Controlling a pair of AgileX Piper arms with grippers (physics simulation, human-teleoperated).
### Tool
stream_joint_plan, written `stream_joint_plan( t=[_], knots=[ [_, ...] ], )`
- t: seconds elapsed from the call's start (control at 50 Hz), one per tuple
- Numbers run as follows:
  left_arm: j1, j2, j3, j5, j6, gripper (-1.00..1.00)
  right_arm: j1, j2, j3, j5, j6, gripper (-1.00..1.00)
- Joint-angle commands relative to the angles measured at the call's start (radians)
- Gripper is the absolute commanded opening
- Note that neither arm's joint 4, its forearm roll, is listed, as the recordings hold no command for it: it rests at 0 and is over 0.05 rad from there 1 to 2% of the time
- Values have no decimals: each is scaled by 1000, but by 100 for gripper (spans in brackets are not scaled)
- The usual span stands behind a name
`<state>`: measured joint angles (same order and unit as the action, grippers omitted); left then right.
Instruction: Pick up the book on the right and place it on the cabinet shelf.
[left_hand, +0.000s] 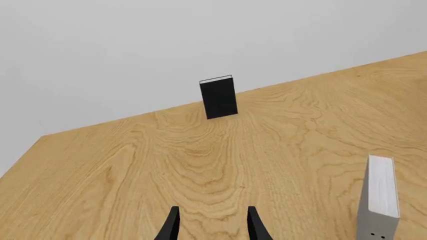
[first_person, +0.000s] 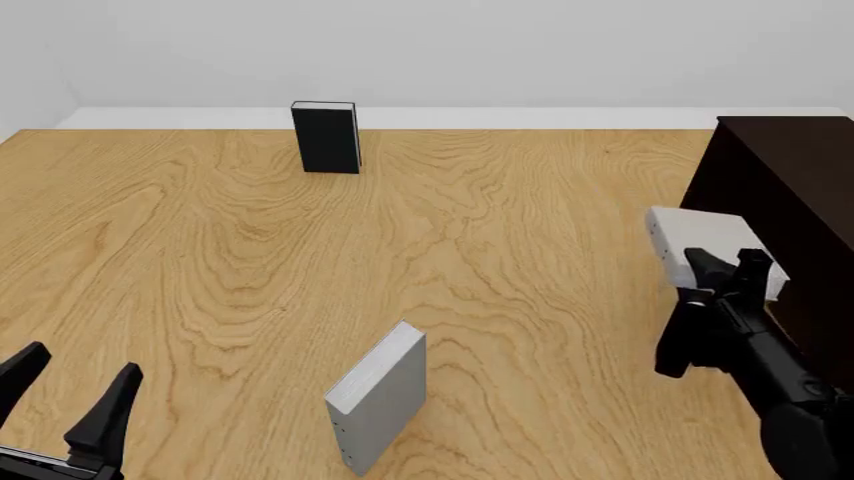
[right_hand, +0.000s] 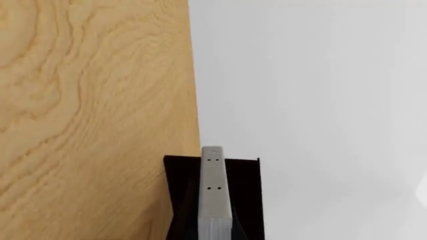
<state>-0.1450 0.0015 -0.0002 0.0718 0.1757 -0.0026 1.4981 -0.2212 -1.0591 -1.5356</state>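
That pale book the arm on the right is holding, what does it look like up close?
The book is thick, blocky and plain pale grey-white, with a lighter page edge. The right gripper clamps it, lifted off the wooden table, lying roughly flat beside the dark cabinet. In the right wrist view its narrow edge shows small dots.

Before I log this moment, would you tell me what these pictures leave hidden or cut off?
- Cabinet, front view: the right edge cuts it off; its inner shelf is not shown.
- Right hand, front view: its fingers hide part of the pale book; the right wrist view shows only that book's edge.
- Left hand, front view: the bottom edge cuts off its base.
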Motion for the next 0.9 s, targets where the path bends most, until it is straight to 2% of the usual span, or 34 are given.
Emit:
stream_joint_plan(
  t=[0.02, 0.34, 0.9],
  knots=[
    [0, 0, 0, 1, 2, 100, -29, 19, -34, -8, 14, -100],
    [1, 0, 0, 11, 7, 100, -63, 110, -75, -46, 13, -100],
    [-3, 0, 0, 20, 10, 100, -115, 133, -183, 24, 18, -100]
  ],
)
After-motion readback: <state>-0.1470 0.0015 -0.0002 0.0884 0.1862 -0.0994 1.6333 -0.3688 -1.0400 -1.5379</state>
